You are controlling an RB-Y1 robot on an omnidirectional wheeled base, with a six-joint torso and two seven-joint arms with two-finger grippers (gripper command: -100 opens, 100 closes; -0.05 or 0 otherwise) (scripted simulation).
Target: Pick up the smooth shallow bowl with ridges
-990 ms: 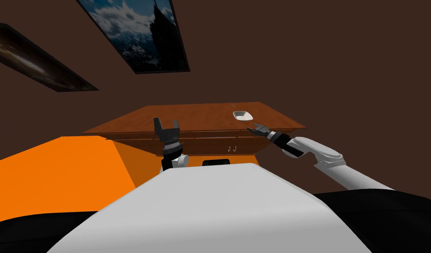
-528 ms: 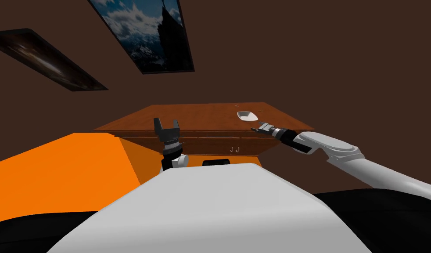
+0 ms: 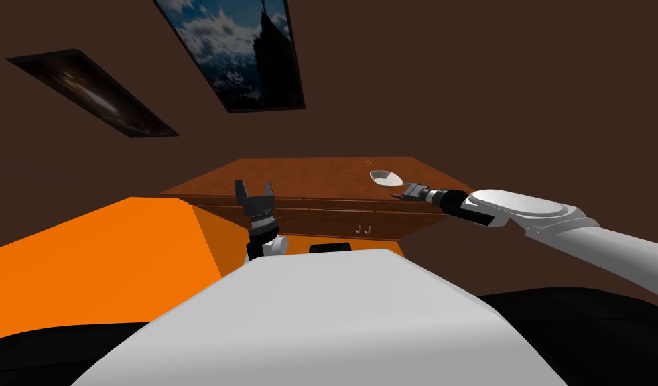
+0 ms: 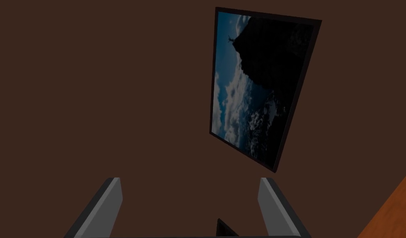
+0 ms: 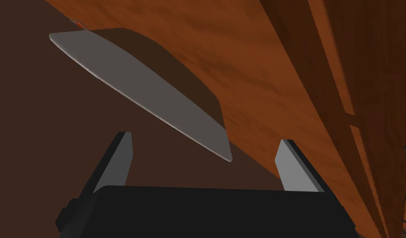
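we record a dark brown wall [image 3: 488,80] behind the scene, with a framed mountain picture [image 3: 244,53] at 12 o'clock in the head view

an orange surface [image 3: 86,254] lies at 9 o'clock

a wooden cabinet [image 3: 307,175] stands ahead of us, with small drawer handles [image 3: 363,229] on its front

the right arm [image 3: 555,218] reaches in from 3 o'clock, over the cabinet's near right corner

the shallow bowl [image 3: 386,177] [image 5: 156,95], white, sits on the cabinet top at its right end, at 1 o'clock from us

the right gripper [image 3: 403,192] [image 5: 204,138] is just beside the bowl, at its 5 o'clock, fingers spread wide; the bowl's near rim lies just ahead of the gap and touches neither finger

the left gripper [image 3: 254,189] [image 4: 189,179] stands upright at 11 o'clock before the cabinet front, fingers apart, holding nothing
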